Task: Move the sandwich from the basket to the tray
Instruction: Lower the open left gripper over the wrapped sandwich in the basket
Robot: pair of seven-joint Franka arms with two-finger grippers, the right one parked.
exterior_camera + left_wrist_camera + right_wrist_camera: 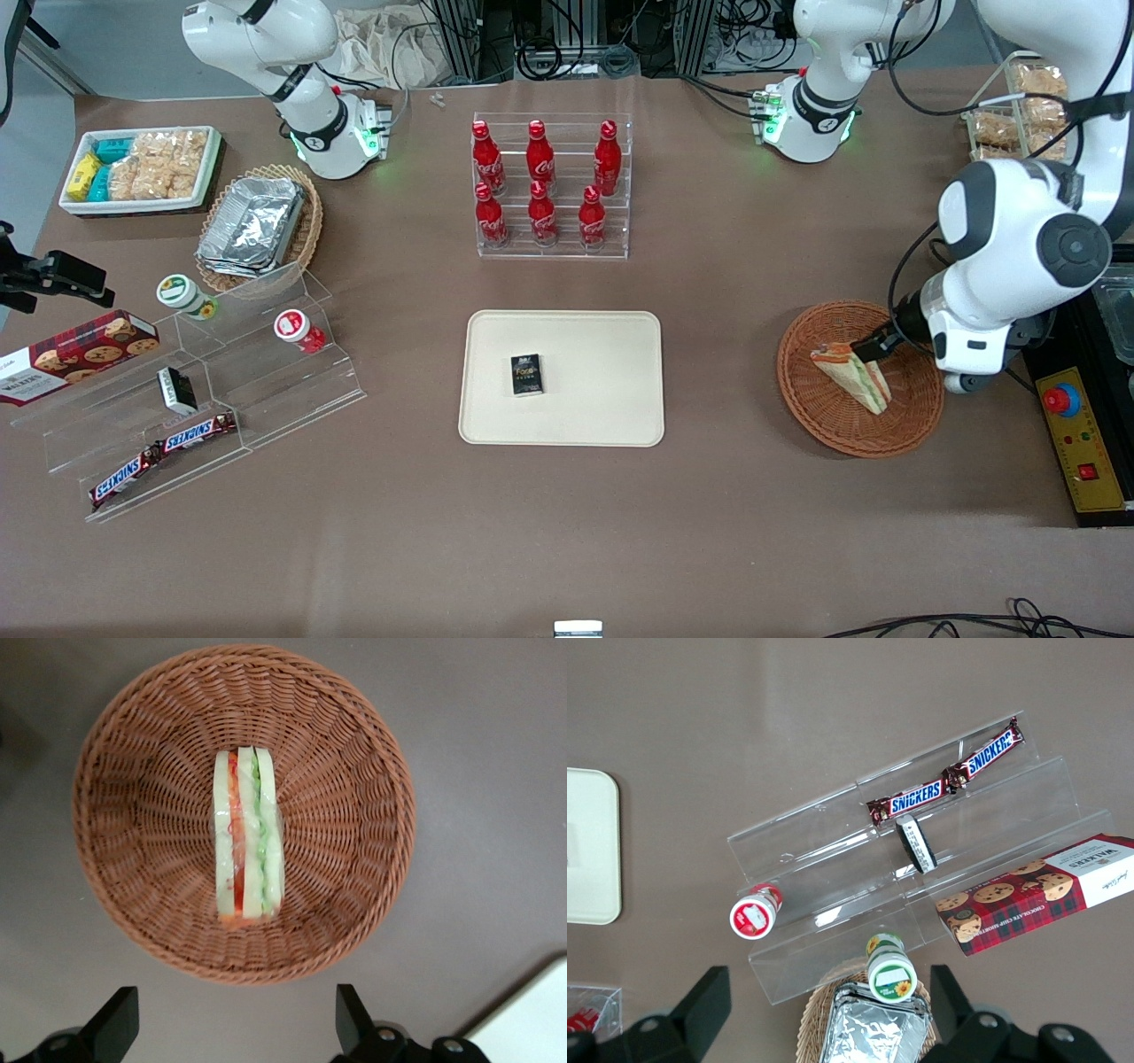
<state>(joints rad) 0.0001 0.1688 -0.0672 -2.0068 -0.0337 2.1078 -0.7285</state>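
Wicker basket (pixel 846 416) holds the sandwich (pixel 855 377), lying inside it on edge with its layers facing your wrist camera, so nothing has been moved yet. Your gripper (pixel 232 1028) hovers over the basket rim on the side toward the tray, fingers (pixel 115 1020) spread wide and holding nothing. You have the whole job left: descend, close on the wedge, lift it, carry it to the tray (pixel 620 399), where a small dark box (pixel 526 374) already sits, and let go
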